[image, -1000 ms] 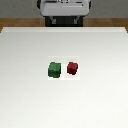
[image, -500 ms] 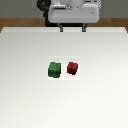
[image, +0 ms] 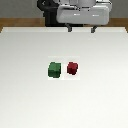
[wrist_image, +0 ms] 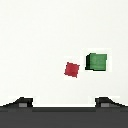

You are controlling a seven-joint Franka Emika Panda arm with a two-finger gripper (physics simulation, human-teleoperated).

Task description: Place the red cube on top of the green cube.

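The red cube [image: 72,68] sits on the white table, just to the exterior view's right of the green cube [image: 54,70]; a narrow gap separates them. The gripper [image: 80,29] hangs high above the table's far side, well behind the cubes, with its two fingers spread apart and nothing between them. In the wrist view the red cube [wrist_image: 72,69] and the green cube [wrist_image: 97,61] lie side by side far below the fingertips [wrist_image: 21,103], which show at the frame's edge.
The white table [image: 30,100] fills most of the view. The robot's dark base [image: 50,15] stands beyond the table's far edge, over a wooden floor.
The gripper has come forward and lower, toward the cubes. The cubes have not moved.
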